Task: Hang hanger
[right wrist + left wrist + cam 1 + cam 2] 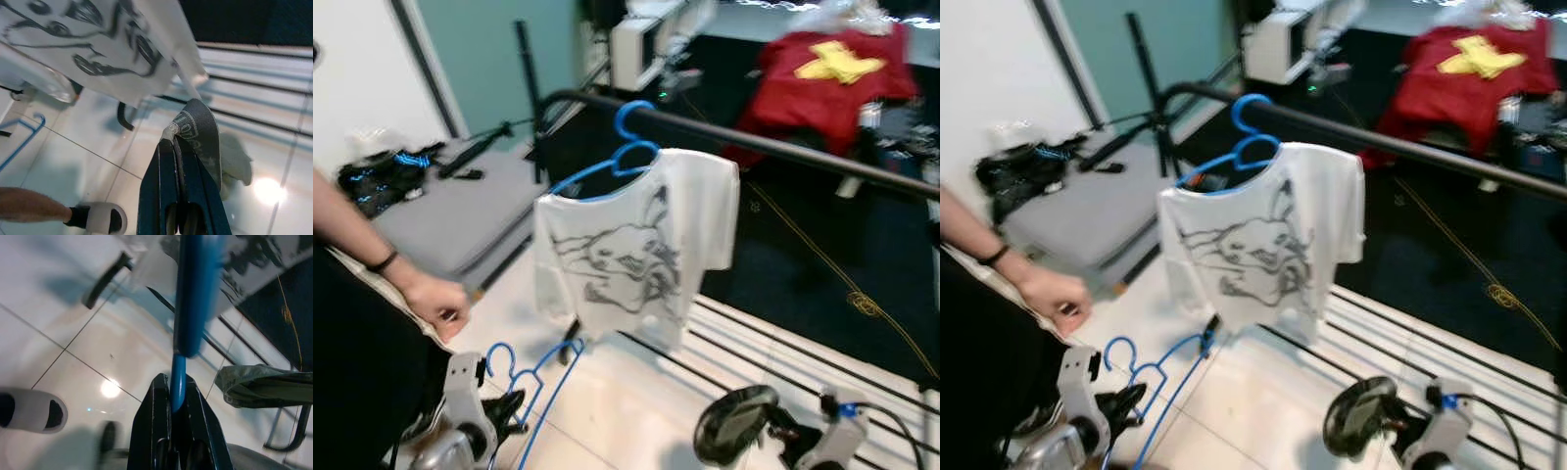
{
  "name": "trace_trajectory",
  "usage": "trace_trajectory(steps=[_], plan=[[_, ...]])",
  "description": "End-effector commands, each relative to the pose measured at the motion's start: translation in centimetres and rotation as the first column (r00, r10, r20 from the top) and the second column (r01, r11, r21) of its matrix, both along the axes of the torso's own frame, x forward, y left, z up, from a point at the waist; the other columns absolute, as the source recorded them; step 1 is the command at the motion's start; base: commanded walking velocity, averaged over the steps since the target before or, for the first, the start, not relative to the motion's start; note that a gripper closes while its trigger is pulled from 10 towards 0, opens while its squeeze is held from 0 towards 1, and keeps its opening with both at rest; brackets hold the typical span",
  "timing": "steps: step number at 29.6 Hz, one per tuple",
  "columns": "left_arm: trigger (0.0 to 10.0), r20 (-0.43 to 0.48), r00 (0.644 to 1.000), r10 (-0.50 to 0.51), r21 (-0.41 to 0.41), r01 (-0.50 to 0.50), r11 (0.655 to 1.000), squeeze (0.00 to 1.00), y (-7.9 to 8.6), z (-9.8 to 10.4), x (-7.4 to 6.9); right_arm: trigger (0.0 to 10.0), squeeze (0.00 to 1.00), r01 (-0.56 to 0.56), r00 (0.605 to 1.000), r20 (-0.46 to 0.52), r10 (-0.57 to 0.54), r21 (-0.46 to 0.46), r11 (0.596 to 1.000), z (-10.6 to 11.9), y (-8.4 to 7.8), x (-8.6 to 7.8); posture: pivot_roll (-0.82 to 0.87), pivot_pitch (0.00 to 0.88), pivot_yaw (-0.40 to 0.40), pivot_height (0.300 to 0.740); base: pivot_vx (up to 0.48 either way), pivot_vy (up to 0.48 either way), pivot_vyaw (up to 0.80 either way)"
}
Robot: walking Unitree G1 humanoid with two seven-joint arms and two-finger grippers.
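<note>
Left gripper [177, 404] clamped on the hanger [524, 377], low and near; right gripper [188, 147] pinches grey cloth [734, 421]; raise the hook squarely over the rail [783, 147], left of the shirt [631, 250].

Right gripper [182, 142] — clamped on grey garment [198, 132]
</note>
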State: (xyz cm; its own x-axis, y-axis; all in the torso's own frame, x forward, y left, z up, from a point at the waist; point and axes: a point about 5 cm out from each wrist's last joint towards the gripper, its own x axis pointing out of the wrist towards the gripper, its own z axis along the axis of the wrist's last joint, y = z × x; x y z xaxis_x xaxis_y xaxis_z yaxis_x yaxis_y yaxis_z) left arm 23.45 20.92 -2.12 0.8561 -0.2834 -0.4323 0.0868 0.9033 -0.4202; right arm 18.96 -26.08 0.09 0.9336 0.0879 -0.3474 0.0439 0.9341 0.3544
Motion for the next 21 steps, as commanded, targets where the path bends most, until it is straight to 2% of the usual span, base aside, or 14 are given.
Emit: trace_trajectory(steps=[1,4,11,15,16,17,18,19,20,21], plan=[[10.0,-0.037,0.998,0.046,0.002,-0.046,0.999,0.0,1.0,-0.7,-0.9,10.0,0.0,0.005,1.0,-0.013,-0.005,0.025,1.0,-0.7,0.4,-0.5,-0.01,0.148,0.008,0.74,0.0,0.0,0.79],[10.0,-0.038,0.998,0.055,0.033,-0.054,0.998,0.0,1.2,-0.9,-0.8,10.0,0.0,0.007,1.0,-0.011,-0.007,0.027,1.0,-0.8,0.4,-0.6,0.0,0.148,0.004,0.74,0.0,0.0,0.79],[10.0,-0.038,0.998,0.048,0.035,-0.047,0.998,0.0,1.1,-1.0,-0.7,10.0,0.0,0.01,1.0,-0.005,-0.009,0.041,0.999,-1.1,0.2,-0.5,0.0,0.148,0.006,0.74,0.0,0.0,0.75],[10.0,-0.048,0.998,0.046,0.042,-0.044,0.998,0.0,1.1,-1.6,-1.3,10.0,0.0,0.048,0.999,-0.018,-0.047,0.069,0.996,-2.0,-0.2,-0.9,0.01,0.104,0.034,0.74,0.0,0.0,0.0],[10.0,-0.059,0.995,0.086,0.035,-0.084,0.996,0.0,1.4,-1.8,-1.5,10.0,0.0,0.06,0.998,-0.026,-0.059,0.049,0.997,-2.4,-0.2,-1.0,0.03,0.062,0.041,0.74,0.0,0.0,0.0],[10.0,-0.043,0.993,0.113,0.063,-0.111,0.992,0.0,1.7,-1.8,-1.6,10.0,0.0,0.101,0.993,-0.067,-0.1,0.009,0.995,-3.0,-0.6,-1.2,0.03,0.011,0.061,0.74,0.0,0.0,0.0],[10.0,-0.043,0.993,0.113,0.063,-0.111,0.992,0.0,1.7,-1.8,-1.6,10.0,0.0,0.101,0.993,-0.067,-0.1,0.009,0.995,-3.0,-0.6,-1.2,0.03,0.011,0.061,0.74,0.0,0.0,0.0],[10.0,-0.053,0.987,0.154,0.064,-0.151,0.987,0.0,2.0,-1.9,-1.5,10.0,0.0,0.128,0.986,-0.103,-0.134,-0.063,0.99,-3.4,-1.2,-1.4,0.04,0.0,0.061,0.74,0.0,0.0,0.0],[10.0,-0.075,0.969,0.235,0.075,-0.23,0.97,0.0,2.7,-2.0,-1.7,10.0,0.0,0.194,0.97,-0.135,-0.204,-0.084,0.977,-3.9,-1.9,-1.8,0.02,0.0,0.119,0.74,0.0,0.0,0.0],[10.0,-0.092,0.954,0.287,0.084,-0.279,0.956,0.0,3.2,-2.1,-1.8,10.0,0.0,0.237,0.956,-0.155,-0.249,-0.091,0.967,-4.3,-2.3,-2.1,0.02,0.0,0.119,0.74,0.0,0.0,0.0]])
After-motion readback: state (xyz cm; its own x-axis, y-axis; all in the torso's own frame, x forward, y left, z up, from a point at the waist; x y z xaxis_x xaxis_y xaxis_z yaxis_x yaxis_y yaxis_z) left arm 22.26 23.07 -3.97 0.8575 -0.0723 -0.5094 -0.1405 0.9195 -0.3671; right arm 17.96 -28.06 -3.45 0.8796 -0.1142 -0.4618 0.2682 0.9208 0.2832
